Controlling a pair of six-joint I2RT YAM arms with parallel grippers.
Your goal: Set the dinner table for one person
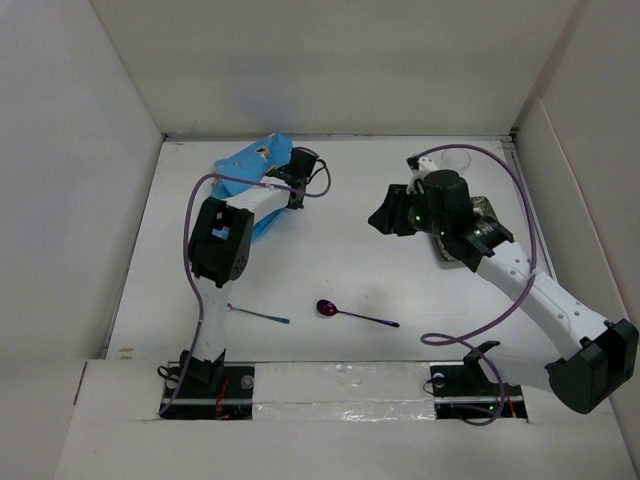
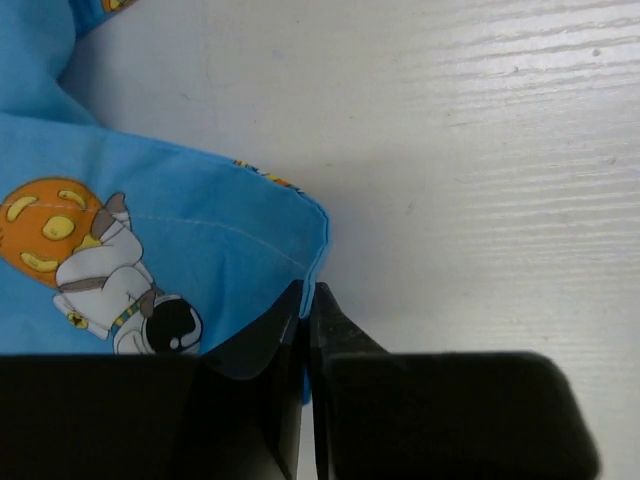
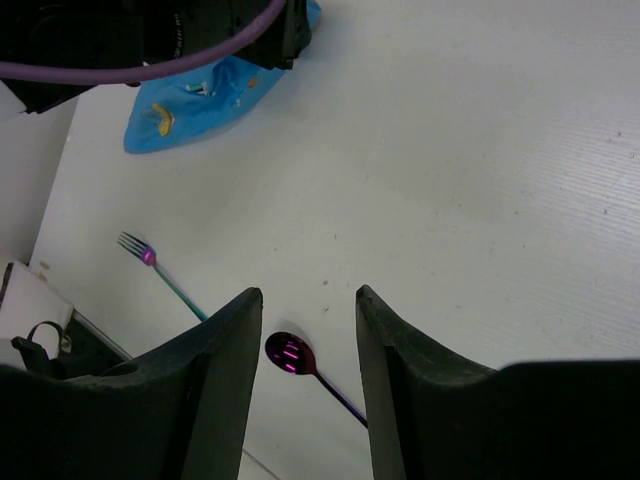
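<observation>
- Tabletop: the dinner table itself. Flat, matte white, faint wood-like grain in the wrist views, walled by white panels. It lies beneath both sets of fingers and carries every item listed.
- Left fingers: black, pressed together, pinching the hemmed corner of the cloth mat.
- Cloth mat: soft blue fabric with a stitched hem and a cartoon print of an astronaut and an orange planet. It is bunched and folded rather than flat, heaped to one side of the left fingers and well apart from the right fingers.
- Right fingers: black, smooth, partly open and holding nothing, hovering above the tabletop.
- Spoon: glossy purple metal, oval bowl and thin handle, seen in the gap between the right fingers, on the tabletop below them.
- Fork: slim iridescent metal, purple to teal, tines splayed. It lies apart from the spoon, off to one side of the right fingers.
- Dark dish: mostly hidden under the right arm behind the fingers; shape unclear.
- Clear round vessel: transparent, probably a glass, just beyond that dish.
- Progress, as judged: early. The mat is not spread; cutlery, dish and vessel lie scattered, none placed on or around it. Flattening the mat and arranging all the pieces remain.
</observation>
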